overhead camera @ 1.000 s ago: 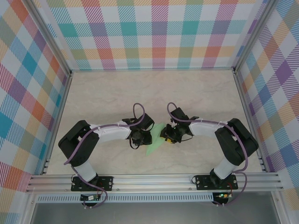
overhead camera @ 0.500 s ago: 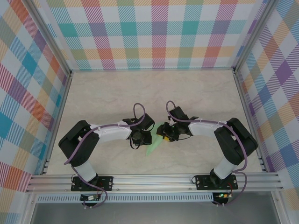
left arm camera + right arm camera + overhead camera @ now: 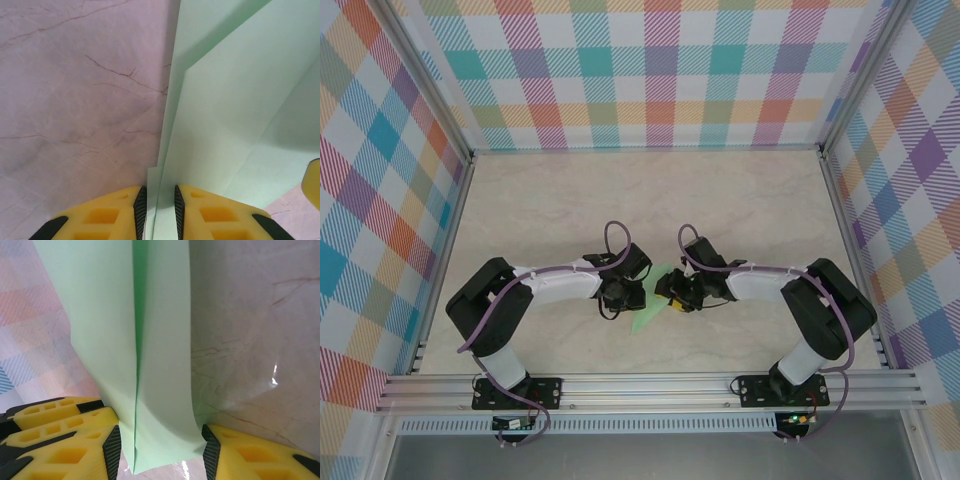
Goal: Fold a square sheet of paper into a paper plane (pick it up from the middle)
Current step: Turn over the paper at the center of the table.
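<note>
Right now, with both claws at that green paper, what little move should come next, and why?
Probably the right gripper should close gently. Its fingers stand apart on either side of the paper, whose crease runs between them, while the left gripper is partly open around it; closing would likely press that fold.

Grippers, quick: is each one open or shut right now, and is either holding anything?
Left gripper: partly open, fingers apart at the folded green paper.
Right gripper: open, with the paper passing between its fingers.
</note>
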Controlling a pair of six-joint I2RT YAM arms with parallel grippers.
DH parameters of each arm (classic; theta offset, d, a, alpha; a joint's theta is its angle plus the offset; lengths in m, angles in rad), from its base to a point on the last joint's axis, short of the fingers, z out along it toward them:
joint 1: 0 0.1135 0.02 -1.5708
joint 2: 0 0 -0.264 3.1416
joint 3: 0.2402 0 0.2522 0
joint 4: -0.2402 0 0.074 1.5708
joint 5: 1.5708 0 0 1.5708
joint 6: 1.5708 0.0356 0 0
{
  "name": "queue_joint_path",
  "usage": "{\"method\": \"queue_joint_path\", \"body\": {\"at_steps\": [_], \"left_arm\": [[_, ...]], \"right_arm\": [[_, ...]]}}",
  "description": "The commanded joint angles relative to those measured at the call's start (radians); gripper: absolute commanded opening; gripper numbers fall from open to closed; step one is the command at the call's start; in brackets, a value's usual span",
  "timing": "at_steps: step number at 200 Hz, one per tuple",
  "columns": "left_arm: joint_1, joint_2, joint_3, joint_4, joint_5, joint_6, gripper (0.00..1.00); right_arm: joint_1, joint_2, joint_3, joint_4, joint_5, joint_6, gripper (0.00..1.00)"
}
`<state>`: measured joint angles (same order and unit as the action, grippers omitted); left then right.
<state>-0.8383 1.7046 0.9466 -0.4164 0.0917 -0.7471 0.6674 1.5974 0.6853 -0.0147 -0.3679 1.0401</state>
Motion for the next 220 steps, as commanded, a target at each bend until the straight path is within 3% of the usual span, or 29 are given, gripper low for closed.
{"method": "queue_joint_path", "body": {"at_steps": [1,119,220], "left_arm": [[-0.006,0.042,-0.011,-0.044,-0.028,-0.013,0.25],[-0.001,0.012,-0.032,-0.038,-0.032,-0.025,0.25],[0.006,-0.029,-0.045,-0.030,-0.030,-0.041,0.26]], "right_arm": [[0.009,-0.026,-0.011,0.047,-0.014,0.041,0.48],[0.021,0.027,0.001,0.200,0.051,0.139,0.48],[0.027,0.082,0.005,0.264,0.032,0.042,0.34]]}}
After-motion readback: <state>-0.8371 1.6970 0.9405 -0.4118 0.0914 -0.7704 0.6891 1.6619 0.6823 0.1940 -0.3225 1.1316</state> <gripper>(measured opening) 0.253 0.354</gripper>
